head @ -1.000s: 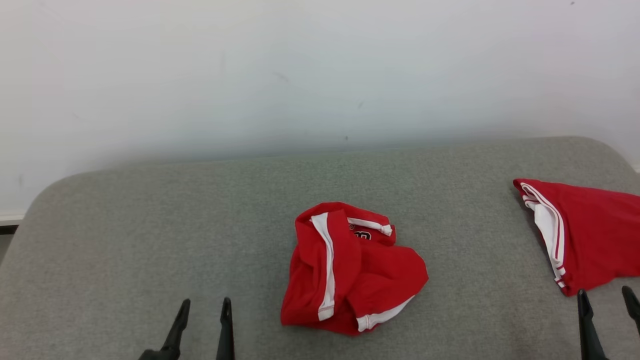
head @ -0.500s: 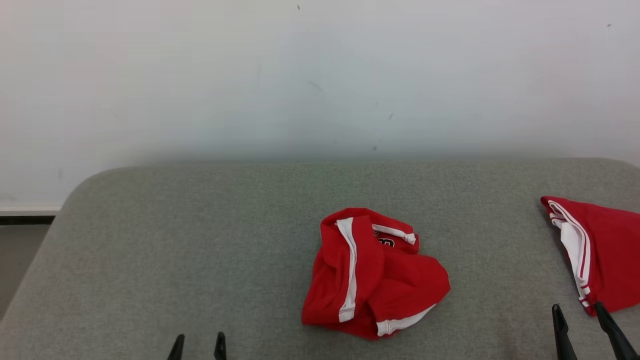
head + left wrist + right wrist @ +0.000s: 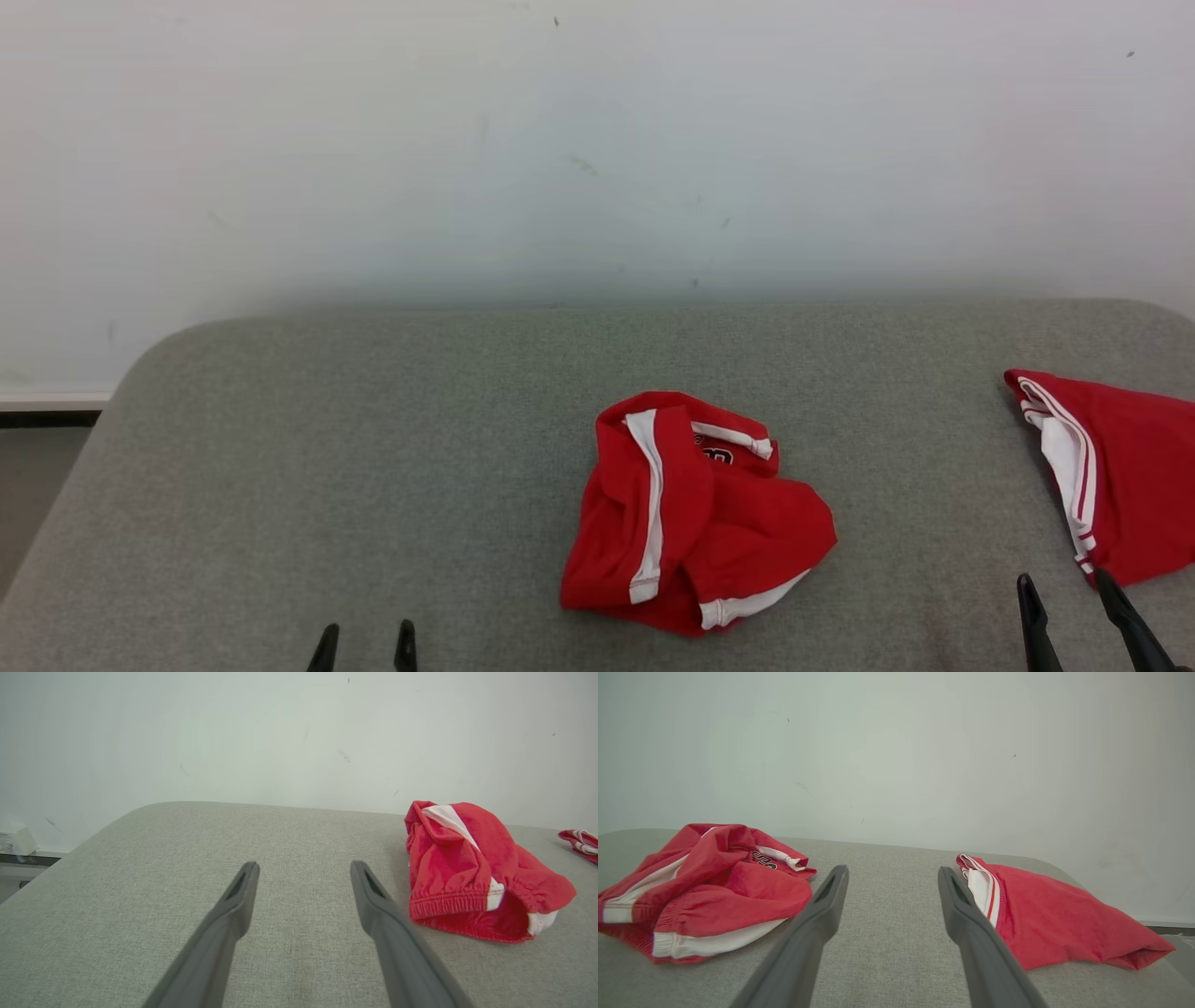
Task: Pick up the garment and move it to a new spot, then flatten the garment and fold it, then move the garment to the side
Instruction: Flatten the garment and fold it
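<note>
Two grippers are working low over one grey pad [image 3: 373,420]: left gripper [image 3: 365,639] and right gripper [image 3: 1064,583] are both standing open, holding nothing. Two red garments are lying ahead: the crumpled garment [image 3: 695,518] between the grippers, the flat garment [image 3: 1120,467] just beside the right gripper's right finger. One wall [image 3: 560,140] is standing behind.

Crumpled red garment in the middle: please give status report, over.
Left gripper open, empty. Right gripper open, empty. Crumpled garment on grey surface, apart from both. Second red garment close by right gripper, nothing blocking.
</note>
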`<state>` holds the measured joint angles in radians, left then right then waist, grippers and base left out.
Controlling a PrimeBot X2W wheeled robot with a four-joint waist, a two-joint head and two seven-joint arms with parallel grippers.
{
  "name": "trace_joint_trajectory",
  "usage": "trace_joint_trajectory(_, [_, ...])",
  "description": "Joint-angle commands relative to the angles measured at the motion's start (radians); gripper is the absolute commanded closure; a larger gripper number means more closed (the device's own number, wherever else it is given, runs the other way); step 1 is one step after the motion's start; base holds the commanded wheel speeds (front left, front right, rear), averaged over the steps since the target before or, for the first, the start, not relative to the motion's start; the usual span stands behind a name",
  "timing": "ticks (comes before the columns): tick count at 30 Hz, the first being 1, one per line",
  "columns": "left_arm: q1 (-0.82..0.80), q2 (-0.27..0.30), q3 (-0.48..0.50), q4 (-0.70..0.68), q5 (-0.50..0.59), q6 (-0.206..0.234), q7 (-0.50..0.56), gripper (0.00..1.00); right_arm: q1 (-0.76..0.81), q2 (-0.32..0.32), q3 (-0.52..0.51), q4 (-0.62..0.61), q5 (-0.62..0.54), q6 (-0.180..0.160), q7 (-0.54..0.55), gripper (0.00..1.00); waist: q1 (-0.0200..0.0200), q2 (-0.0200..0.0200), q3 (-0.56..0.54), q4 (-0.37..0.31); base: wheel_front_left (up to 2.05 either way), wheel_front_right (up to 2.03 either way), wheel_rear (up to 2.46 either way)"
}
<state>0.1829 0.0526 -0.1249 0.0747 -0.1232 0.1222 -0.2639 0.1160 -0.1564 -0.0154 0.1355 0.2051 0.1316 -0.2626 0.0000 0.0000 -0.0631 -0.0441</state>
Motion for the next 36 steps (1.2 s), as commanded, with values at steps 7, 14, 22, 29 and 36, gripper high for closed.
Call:
trace_joint_trajectory(7, [-0.029, 0.001, -0.023, -0.015, 0.016, -0.018, 0.0, 0.0, -0.015, -0.008, 0.009, 0.004, 0.008, -0.002, -0.002, 0.0, 0.0, 0.0, 0.005, -0.019, 0.0, 0.0, 0.0])
trace_joint_trajectory(14, [-0.118, 0.0, -0.164, -0.048, 0.041, -0.058, 0.0, 0.0, -0.031, -0.017, 0.014, -0.001, 0.014, -0.002, -0.002, 0.0, 0.0, 0.0, 0.008, -0.052, 0.0, 0.0, 0.0])
trace_joint_trajectory(22, [-0.248, 0.0, -0.381, 0.079, -0.001, -0.065, 0.052, 0.0, -0.048, -0.01, 0.024, -0.006, 0.02, -0.002, -0.002, 0.0, 0.0, 0.0, 0.024, -0.098, 0.0, 0.0, 0.0])
trace_joint_trajectory(29, [-0.344, 0.0, -0.511, 0.253, -0.143, -0.006, 0.139, 0.0, -0.073, -0.007, 0.04, -0.002, 0.027, -0.002, -0.002, 0.0, 0.0, 0.0, 0.056, -0.151, 0.0, 0.0, 0.0])
trace_joint_trajectory(36, [-0.41, 0.0, -0.577, 0.393, -0.274, 0.071, 0.157, 0.0, -0.089, -0.009, 0.041, 0.003, 0.035, -0.002, -0.002, 0.0, 0.0, 0.0, 0.083, -0.198, 0.0, 0.0, 0.0])
